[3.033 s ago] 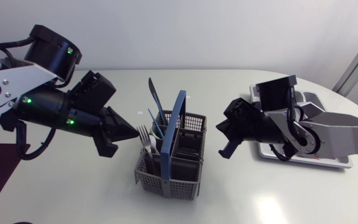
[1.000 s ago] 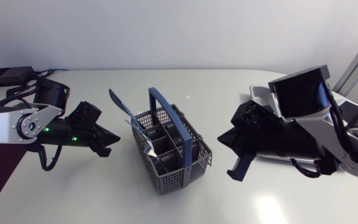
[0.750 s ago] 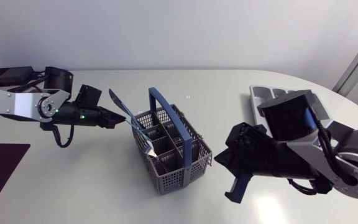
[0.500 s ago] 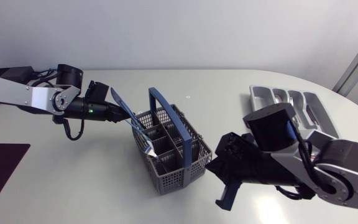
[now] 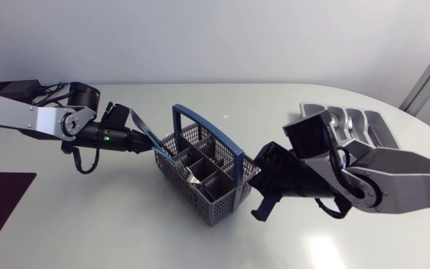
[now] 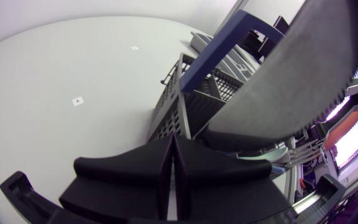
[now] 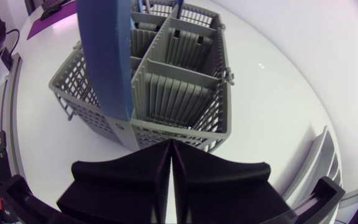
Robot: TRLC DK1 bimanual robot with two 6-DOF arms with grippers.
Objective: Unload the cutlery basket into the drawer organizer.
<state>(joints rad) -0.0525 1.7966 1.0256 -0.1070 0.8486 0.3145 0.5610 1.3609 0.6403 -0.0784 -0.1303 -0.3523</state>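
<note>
The blue handle (image 5: 209, 134) arches over the basket (image 5: 215, 205), blocking its middle. A knife (image 5: 142, 125) sticks out slanting (by the left gripper (image 5: 143, 143)). A hand could pass over the table (image 5: 88, 217) in front.

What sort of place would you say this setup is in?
Probably a robotics lab rather than a kitchen: a robot's left arm and right arm hang over a plain white table, with a cutlery basket and a drawer organizer set out.

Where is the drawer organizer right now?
In the head view the organizer lies on the far right of the table, partly hidden behind the right arm. It is well apart from the basket at the middle.
</note>
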